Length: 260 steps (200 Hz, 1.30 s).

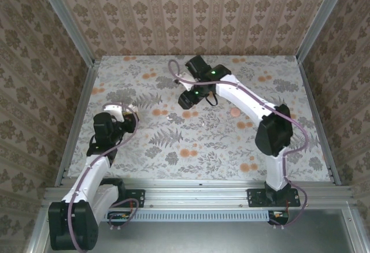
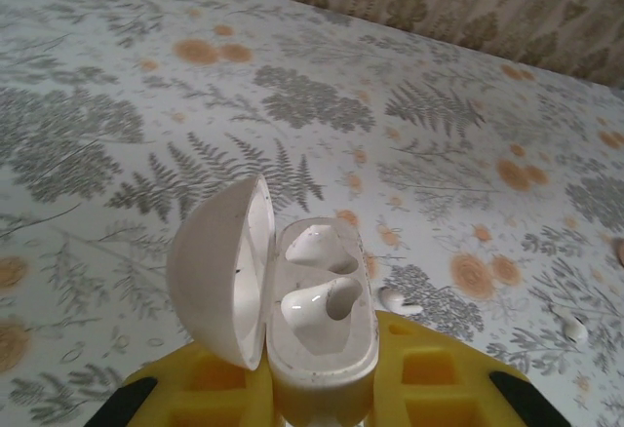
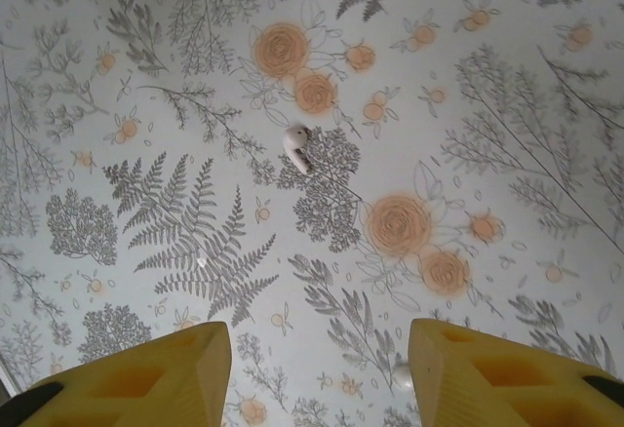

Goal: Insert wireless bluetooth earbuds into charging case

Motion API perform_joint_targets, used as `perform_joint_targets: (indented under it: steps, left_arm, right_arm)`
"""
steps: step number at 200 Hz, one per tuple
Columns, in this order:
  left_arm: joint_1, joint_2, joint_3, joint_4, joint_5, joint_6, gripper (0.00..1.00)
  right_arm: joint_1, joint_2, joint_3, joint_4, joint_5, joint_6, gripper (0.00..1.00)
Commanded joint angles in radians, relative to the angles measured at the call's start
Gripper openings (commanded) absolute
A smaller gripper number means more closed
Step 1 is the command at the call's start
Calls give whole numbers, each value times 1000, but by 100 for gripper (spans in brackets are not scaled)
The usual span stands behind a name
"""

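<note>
My left gripper [image 2: 322, 393] is shut on the charging case [image 2: 322, 334], a pale clamshell held upright between the yellow fingers [image 2: 444, 378]. Its lid [image 2: 216, 273] stands open to the left, and both glossy sockets look empty. One earbud [image 2: 400, 301] lies on the table just right of the case, the other earbud [image 2: 573, 327] farther right. My right gripper [image 3: 320, 378] hovers open above the table with nothing between its fingers. An earbud [image 3: 296, 146] lies ahead of it, and a small white bit [image 3: 403, 376] sits by its right finger. From above, the left gripper [image 1: 124, 115] is at mid-left and the right gripper [image 1: 189, 98] is near the centre.
The table [image 1: 173, 149] wears a cloth printed with grey ferns and orange flowers. Patterned walls with metal posts [image 1: 81, 108] close it in on three sides. A rail [image 1: 196, 185] runs along the near edge. The right arm [image 1: 272, 129] reaches diagonally over the right half.
</note>
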Motion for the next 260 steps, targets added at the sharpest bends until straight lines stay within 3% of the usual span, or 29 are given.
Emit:
perform_joint_targets:
  steps: [1,53,101,260]
  left_arm:
    - [37,-14,10,-39,-15,-40,5]
    - [71,20,16,-29,-18,-52,5]
    - [95,19,13,-38,-21,-55,5]
    - [114,41,30,-40,-11,-52,6]
  right_arm:
    - [33,94,131,-142,64,-53,52]
    - [107,319,418,-256,140,-92,50]
    - [124,445,544,-270,148,-96,49]
    - [137,599,566,-131,133,-134,43]
